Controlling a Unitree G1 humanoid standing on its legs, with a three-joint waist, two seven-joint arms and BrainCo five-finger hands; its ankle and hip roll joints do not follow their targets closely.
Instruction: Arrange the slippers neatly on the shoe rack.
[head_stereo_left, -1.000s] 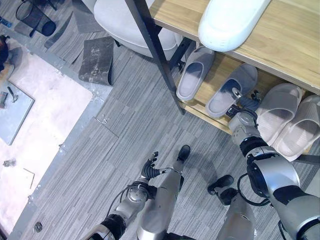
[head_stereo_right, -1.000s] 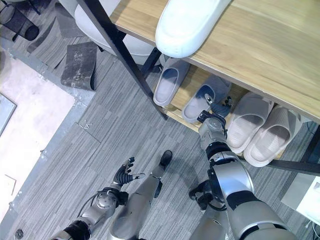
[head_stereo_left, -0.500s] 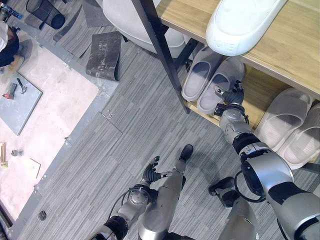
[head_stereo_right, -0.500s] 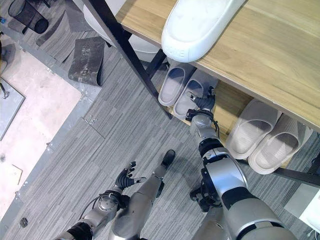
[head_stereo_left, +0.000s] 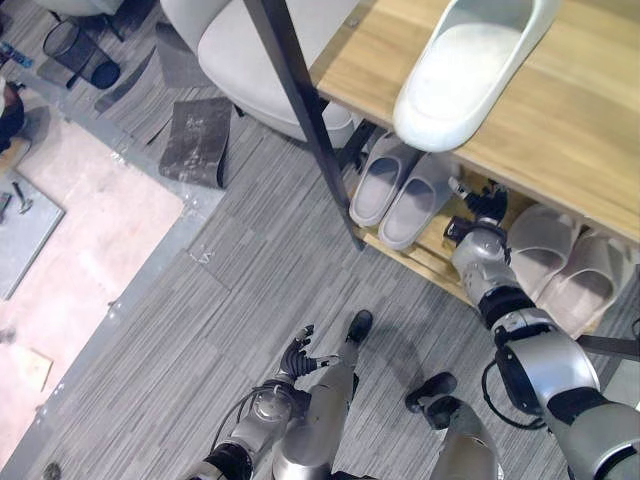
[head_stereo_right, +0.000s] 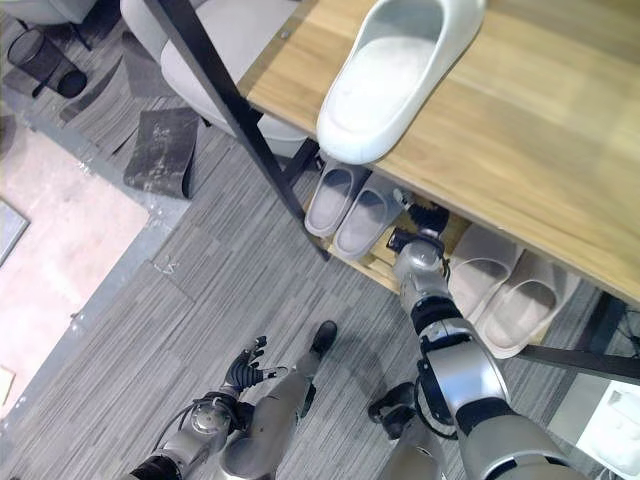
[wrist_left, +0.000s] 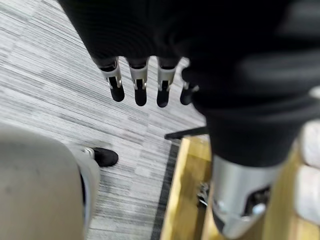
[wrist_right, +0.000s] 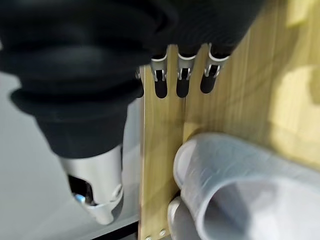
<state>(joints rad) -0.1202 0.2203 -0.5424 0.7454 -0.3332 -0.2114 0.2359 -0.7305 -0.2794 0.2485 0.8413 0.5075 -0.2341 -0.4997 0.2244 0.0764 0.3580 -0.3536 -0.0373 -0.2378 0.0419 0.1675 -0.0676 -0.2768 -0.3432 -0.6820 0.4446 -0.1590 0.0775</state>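
Observation:
Two grey slippers (head_stereo_left: 376, 184) (head_stereo_left: 415, 198) lie side by side at the left end of the shoe rack's lower shelf (head_stereo_left: 440, 258). A beige pair (head_stereo_left: 540, 250) (head_stereo_left: 592, 276) lies further right on the same shelf. One white slipper (head_stereo_left: 468, 68) rests on the wooden top shelf (head_stereo_left: 560, 130). My right hand (head_stereo_left: 478, 215) is on the lower shelf between the grey and beige pairs, open with fingers (wrist_right: 182, 82) straight over bare wood, a grey slipper (wrist_right: 235, 182) close beside it. My left hand (head_stereo_left: 298, 352) hangs open low over the carpet.
The rack's black post (head_stereo_left: 300, 110) slants down to the floor by the grey pair. A pale round chair seat (head_stereo_left: 250, 55) stands behind it. On the carpet lie a dark mat scrap (head_stereo_left: 195, 140) and a black mesh bin (head_stereo_left: 80, 55); a pinkish floor panel (head_stereo_left: 70, 240) lies left.
The right hand slid the right grey slipper leftward against its mate, then drew back to the right, off it. The camera view has shifted too. The left hand stayed put.

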